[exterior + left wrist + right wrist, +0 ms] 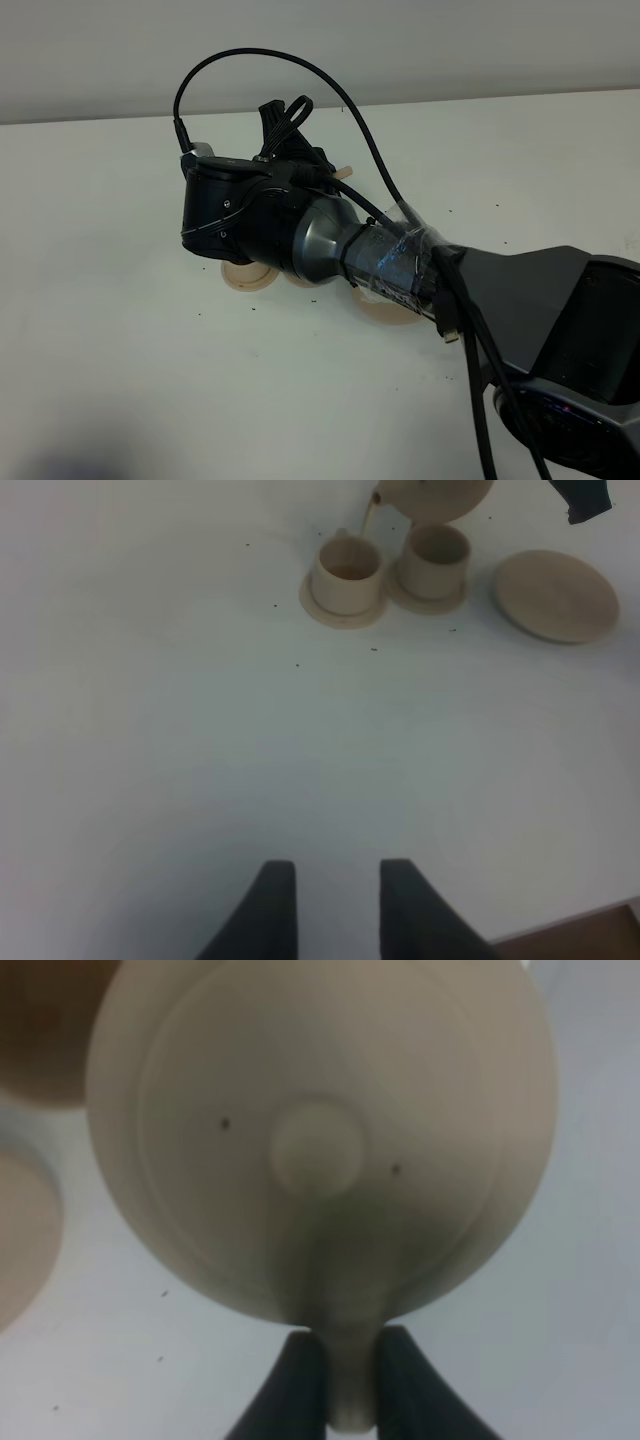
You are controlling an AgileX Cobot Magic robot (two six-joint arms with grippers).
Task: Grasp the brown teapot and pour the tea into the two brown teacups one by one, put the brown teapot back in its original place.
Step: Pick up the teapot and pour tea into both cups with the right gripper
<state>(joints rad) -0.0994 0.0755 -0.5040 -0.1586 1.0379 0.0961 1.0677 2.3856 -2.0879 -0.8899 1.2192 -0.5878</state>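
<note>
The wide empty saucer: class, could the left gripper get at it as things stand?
Probably yes: the left gripper is open, bare table lies between it and the wide saucer, though the right arm hangs above it.

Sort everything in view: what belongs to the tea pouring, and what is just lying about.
Belongs to the job:
brown teapot, held by its handle in the right gripper
tea stream
teacup being filled
second teacup
large saucer, bare

Just about:
left gripper, open over the table
dark specks
</note>
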